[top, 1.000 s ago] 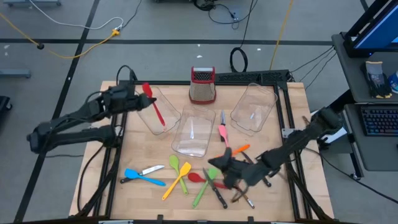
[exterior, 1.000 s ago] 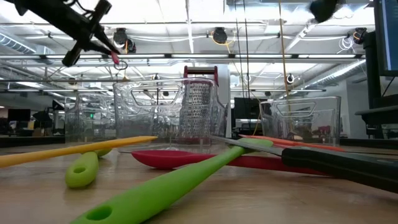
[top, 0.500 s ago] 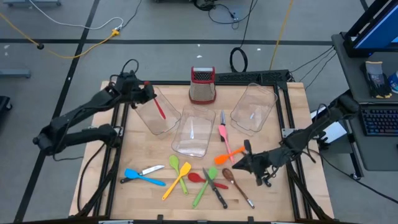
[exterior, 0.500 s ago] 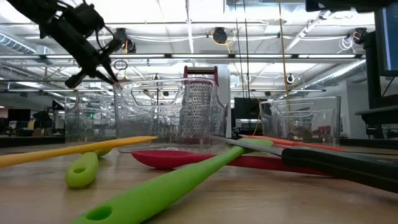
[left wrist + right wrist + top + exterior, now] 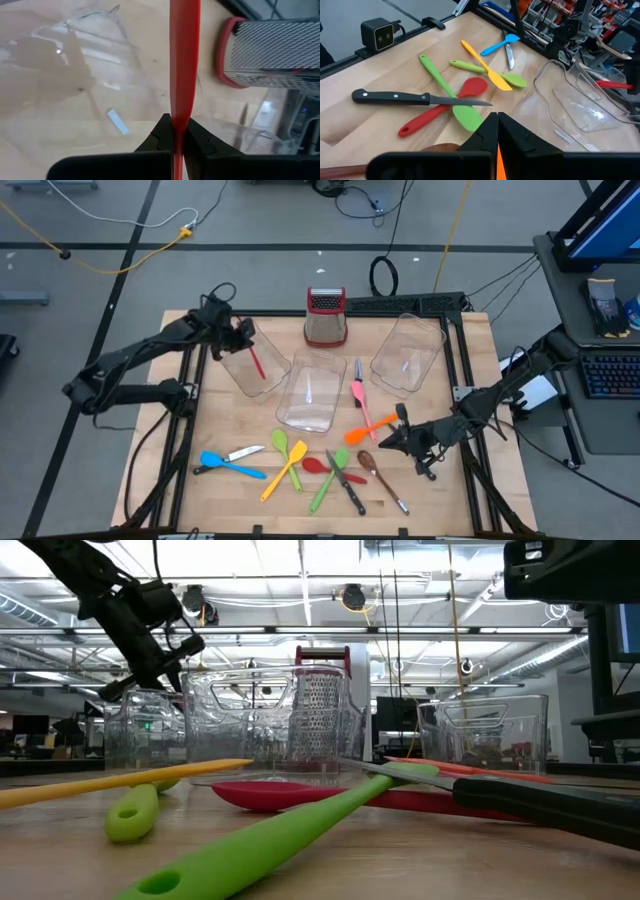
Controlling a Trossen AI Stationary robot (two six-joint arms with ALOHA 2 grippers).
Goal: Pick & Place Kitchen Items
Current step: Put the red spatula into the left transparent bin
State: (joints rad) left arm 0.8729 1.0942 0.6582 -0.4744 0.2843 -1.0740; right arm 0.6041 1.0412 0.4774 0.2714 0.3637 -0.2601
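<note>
Probably robotics lab: concrete floor [image 5: 270, 220], loose cables [image 5: 120, 255], computer workstation [image 5: 610, 370].

Light wooden table [image 5: 240, 505] in a black frame carries three clear plastic bins [image 5: 310, 392] and a red-topped metal box grater [image 5: 325, 317] at the back; loose utensils in front: blue spatula [image 5: 230, 466], yellow spatula [image 5: 284, 470], green spoon [image 5: 279, 444], black-handled knife [image 5: 345, 483], brown spoon [image 5: 381, 479].

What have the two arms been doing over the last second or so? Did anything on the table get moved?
The left gripper, shut on the red spatula, carried it toward the middle of the table and lowered it over the left clear bin. The right gripper, shut and empty, pulled back from the pile of utensils toward the table's right side. The grater, the other bins and the loose utensils stayed put.
</note>
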